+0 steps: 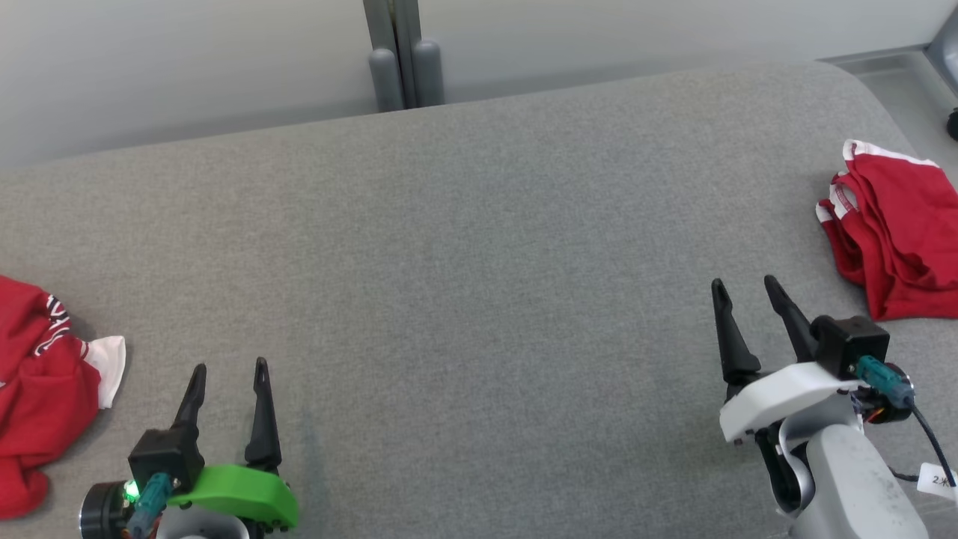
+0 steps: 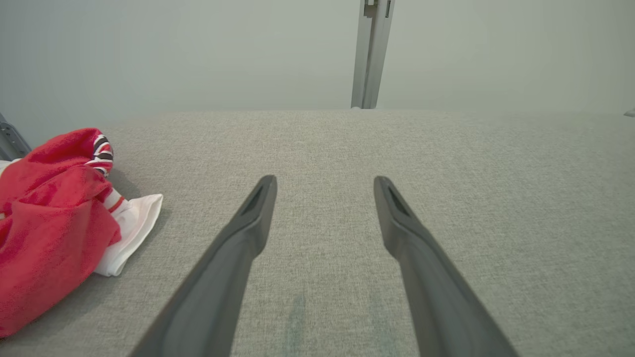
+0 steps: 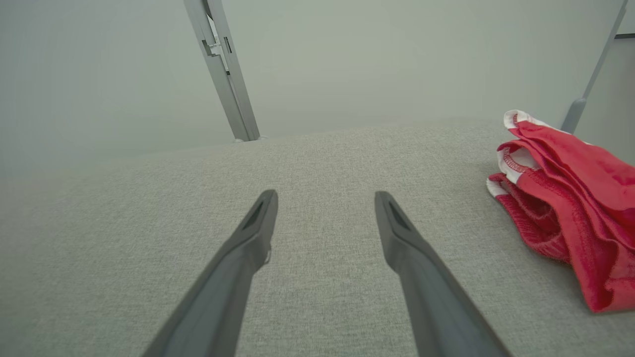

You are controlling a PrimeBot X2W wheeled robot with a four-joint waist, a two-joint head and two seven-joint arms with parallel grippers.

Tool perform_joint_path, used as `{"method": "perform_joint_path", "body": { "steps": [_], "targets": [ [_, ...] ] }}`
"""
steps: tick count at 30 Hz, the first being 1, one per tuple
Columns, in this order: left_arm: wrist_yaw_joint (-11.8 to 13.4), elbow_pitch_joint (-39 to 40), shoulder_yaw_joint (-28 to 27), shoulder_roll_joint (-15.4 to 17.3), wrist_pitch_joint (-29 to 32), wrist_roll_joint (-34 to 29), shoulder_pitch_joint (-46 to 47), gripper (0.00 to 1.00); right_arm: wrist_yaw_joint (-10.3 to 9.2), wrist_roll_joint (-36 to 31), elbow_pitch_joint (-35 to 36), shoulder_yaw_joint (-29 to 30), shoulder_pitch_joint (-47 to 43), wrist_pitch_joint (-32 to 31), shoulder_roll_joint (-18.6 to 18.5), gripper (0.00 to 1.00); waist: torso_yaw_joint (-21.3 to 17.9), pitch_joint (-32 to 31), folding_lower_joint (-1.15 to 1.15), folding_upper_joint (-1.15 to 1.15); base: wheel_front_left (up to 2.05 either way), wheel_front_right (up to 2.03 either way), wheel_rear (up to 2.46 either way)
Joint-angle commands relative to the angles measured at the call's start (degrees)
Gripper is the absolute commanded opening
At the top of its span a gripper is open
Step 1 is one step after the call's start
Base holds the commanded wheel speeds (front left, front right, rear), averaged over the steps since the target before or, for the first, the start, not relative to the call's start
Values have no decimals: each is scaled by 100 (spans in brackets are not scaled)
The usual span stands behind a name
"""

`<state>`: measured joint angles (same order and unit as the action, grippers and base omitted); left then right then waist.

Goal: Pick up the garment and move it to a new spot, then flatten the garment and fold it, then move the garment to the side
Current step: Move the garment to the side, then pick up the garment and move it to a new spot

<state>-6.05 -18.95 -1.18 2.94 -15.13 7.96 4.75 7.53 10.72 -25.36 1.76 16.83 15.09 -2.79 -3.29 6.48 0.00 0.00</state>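
Obs.: Left claw (image 1: 229, 367), on the green mount, is sitting at the lower left of the head view, fingers spread wide and holding nothing. Right claw (image 1: 744, 283), on the white mount at the lower right, is likewise standing open and empty. Both are hanging just over the grey fabric-covered worktop (image 1: 464, 284).

Crumpled red garment with white and striped trim (image 1: 37, 374) is lying bunched at the left edge of the frame, near the left claw but apart from it. Folded red garment with white edging (image 1: 898, 232) is lying at the right edge; judging by its neat layers, it is looking finished and set aside.

Judgement: the pick-up step is only beginning, with the crumpled piece as target.

Method: the left claw is looking best placed.
- Aim at a raised ridge of red cloth, not the loose white flap.
- Close fully before lifting.
- Lift until the trailing cloth is clearing the worktop, then carry it to the bare middle, where both claws are able to reach for flattening.

Risk: fingertips dragging on the worktop fabric; thin cloth slipping out.
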Motion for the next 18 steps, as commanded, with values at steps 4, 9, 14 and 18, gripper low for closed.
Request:
{"method": "perform_joint_path", "body": {
  "steps": [4,9,14,18],
  "targets": [
    [107,71,-10,2,-2,109,-341,100,-8,101,-54,-98,-310,8,-25,100,131,-283,0,0,0,0,0],
    [179,166,8,3,-3,189,-493,100,-8,148,-57,-148,-452,8,-24,100,199,-308,0,0,0,0,0],
    [190,184,40,3,-2,227,-454,100,-8,140,-60,-231,-409,9,-24,100,308,-253,0,0,0,0,0],
    [188,130,48,5,-2,307,-304,100,-8,140,-57,-340,-292,9,-23,100,532,-171,0,0,0,0,0]
  ]
}}
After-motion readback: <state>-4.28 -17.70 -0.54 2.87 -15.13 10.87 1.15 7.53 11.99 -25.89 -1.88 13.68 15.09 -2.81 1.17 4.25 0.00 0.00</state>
